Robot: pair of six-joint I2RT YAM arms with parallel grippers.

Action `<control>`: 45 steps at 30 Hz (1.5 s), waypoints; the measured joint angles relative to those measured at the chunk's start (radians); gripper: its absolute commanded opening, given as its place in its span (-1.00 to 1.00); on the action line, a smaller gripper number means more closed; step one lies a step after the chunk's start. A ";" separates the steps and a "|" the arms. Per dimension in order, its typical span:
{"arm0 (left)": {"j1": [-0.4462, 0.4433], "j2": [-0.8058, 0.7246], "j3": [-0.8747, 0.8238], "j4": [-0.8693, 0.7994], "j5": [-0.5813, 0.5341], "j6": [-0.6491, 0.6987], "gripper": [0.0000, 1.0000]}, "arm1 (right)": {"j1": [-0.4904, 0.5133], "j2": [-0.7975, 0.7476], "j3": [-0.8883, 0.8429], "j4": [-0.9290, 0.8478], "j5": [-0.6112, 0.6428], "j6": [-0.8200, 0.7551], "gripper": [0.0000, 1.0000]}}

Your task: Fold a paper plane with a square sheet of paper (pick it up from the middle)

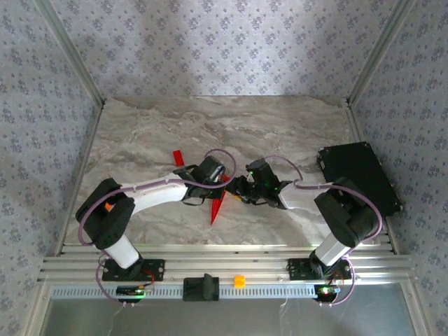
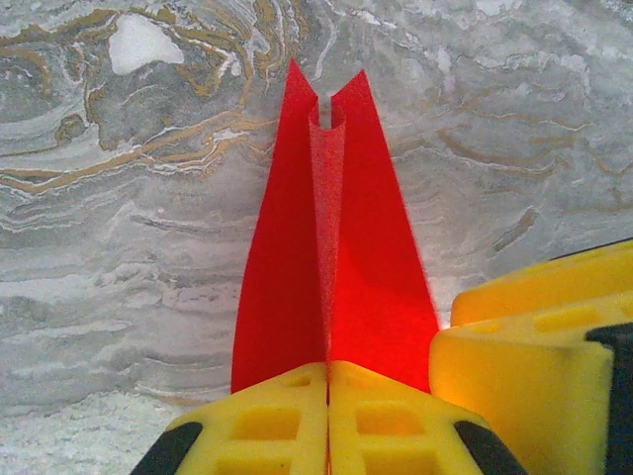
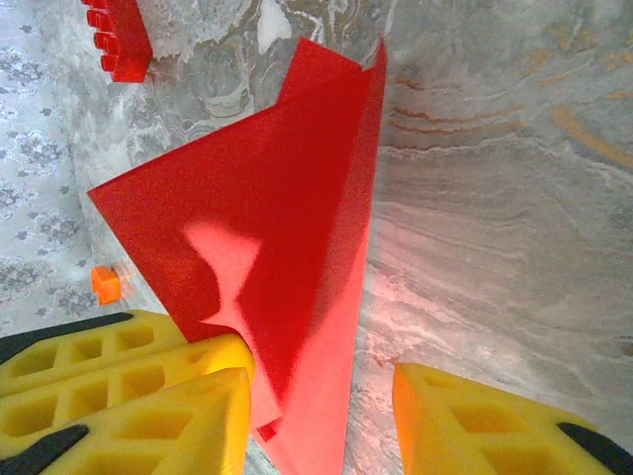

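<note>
- The small red block [image 1: 176, 155] lies on the marble table [image 1: 140, 133], to the left of both grippers and apart from them.
- The left gripper [image 2: 328, 381] has its 2 yellow fingers pressed tight together on the centre crease of the paper plane [image 1: 218, 205], pinching it at its wider end.
- The paper plane sits over the middle of the table, between the 2 grippers. In the top view its long axis runs far to near, and its sharp tip points at the near edge, leaning slightly left.
- In the left wrist view it stretches straight away from the fingers and narrows to a notched end.
- The right gripper [image 3: 321, 396] has its jaws apart, straddling the plane's lower edge. 1 finger is against the paper and the other is clear of it, so it grips nothing.
- A black box [image 1: 358, 175] rests at the table's right side, well apart.
</note>
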 measured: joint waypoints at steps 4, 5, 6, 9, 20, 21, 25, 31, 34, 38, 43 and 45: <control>-0.005 0.000 0.000 -0.008 -0.003 -0.001 -0.83 | 0.002 0.005 0.000 0.001 -0.008 0.000 -0.18; -0.005 0.000 0.000 -0.011 -0.003 -0.001 -0.82 | 0.003 0.007 0.000 0.001 -0.008 -0.001 -0.25; -0.005 0.000 0.000 -0.011 -0.003 -0.001 -0.81 | 0.003 0.009 0.000 0.000 -0.008 -0.001 -0.37; -0.005 0.000 -0.001 -0.012 -0.003 -0.004 -0.76 | 0.002 0.021 0.003 -0.009 -0.014 -0.012 -0.62; -0.012 -0.045 -0.040 -0.018 0.035 -0.005 -0.40 | -0.001 0.039 0.006 -0.034 -0.019 -0.018 -0.80; -0.018 -0.055 -0.046 -0.018 0.039 -0.006 -0.36 | -0.001 0.039 0.006 -0.034 -0.019 -0.018 -0.80; -0.034 -0.096 -0.072 -0.019 0.047 -0.015 -0.32 | -0.001 0.039 0.006 -0.034 -0.019 -0.018 -0.80; -0.038 -0.101 -0.091 -0.023 0.054 -0.022 -0.31 | -0.003 0.039 0.006 -0.034 -0.019 -0.018 -0.80; -0.042 -0.101 -0.091 -0.025 0.054 -0.023 -0.30 | -0.003 0.035 0.006 -0.034 -0.019 -0.018 -0.79; -0.056 -0.108 -0.091 -0.028 0.053 -0.023 -0.26 | -0.003 0.033 0.006 -0.035 -0.019 -0.018 -0.79; -0.061 -0.127 -0.091 -0.028 0.053 -0.023 -0.25 | -0.003 0.032 0.006 -0.035 -0.019 -0.018 -0.79; -0.062 -0.131 -0.091 -0.026 0.054 -0.023 -0.25 | -0.003 0.032 0.006 -0.034 -0.019 -0.018 -0.79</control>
